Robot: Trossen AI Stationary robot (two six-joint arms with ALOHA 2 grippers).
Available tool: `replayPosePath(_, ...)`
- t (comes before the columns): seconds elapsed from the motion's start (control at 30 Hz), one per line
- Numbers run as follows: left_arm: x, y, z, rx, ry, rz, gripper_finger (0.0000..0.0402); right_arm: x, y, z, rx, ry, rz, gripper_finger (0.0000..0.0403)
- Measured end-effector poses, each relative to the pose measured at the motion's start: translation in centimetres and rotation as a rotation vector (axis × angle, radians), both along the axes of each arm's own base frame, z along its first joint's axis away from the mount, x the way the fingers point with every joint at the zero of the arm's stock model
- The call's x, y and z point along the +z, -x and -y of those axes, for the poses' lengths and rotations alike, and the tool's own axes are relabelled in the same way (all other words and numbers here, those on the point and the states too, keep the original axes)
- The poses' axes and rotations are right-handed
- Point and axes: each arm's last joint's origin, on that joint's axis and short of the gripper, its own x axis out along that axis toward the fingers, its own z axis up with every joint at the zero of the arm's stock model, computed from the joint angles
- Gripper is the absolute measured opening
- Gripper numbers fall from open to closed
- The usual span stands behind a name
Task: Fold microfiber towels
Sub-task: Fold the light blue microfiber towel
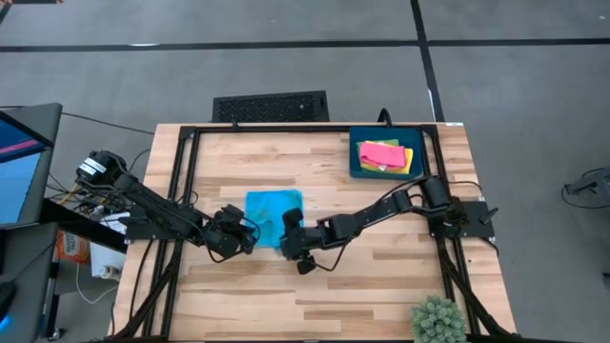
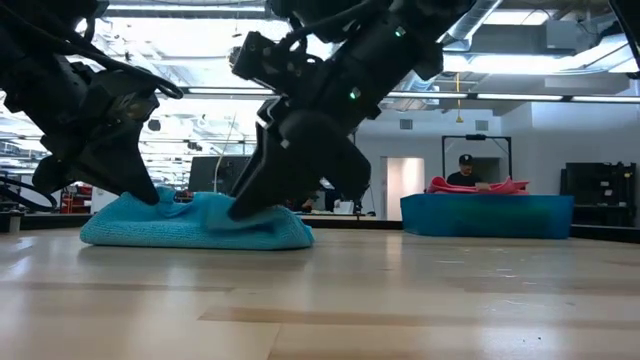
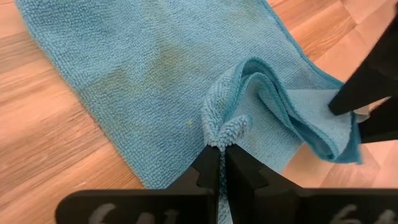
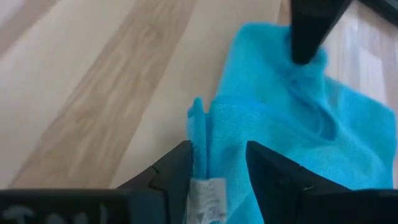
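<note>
You see the blue towel (image 1: 271, 216) flat mid-worktop. Left end effector (image 3: 222, 146) is clamped on its edge fold. Right end effector (image 4: 217, 163) straddles a corner, fingers apart; the towel's tag (image 4: 205, 200) is unreadable.

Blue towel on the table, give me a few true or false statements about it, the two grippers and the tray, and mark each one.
1. The left gripper is shut on a pinch of the blue towel. True.
2. The right gripper is far from the blue towel. False: its fingers stand on either side of the towel's edge, near a white label.
3. The blue towel lies in the tray. False: it lies on the wooden table, between the two grippers.
4. A pink towel lies on top in the tray. True, with a yellow towel under it.
5. The blue towel lies perfectly flat. False: it is bunched up where the grippers meet it.
</note>
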Motion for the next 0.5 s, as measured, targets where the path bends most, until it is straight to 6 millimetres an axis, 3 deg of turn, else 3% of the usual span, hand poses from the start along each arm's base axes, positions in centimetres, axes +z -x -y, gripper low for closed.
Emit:
replayPosePath(0.2, 0.00, 0.00, 0.00, 0.000, 0.001, 0.000, 0.0000, -0.22, 0.04, -0.14, -0.008, -0.013, -0.008, 0.0154)
replayPosePath(0.43, 0.00, -0.01, 0.02, -0.002, 0.006, 0.000, 0.0000, -0.27, 0.06, 0.37, -0.025, 0.014, -0.019, 0.0024)
replayPosePath(0.5, -0.01, 0.00, 0.04, -0.005, 0.013, -0.003, 0.0000, -0.34, 0.15, 0.49, -0.035, 0.009, -0.034, 0.0013)
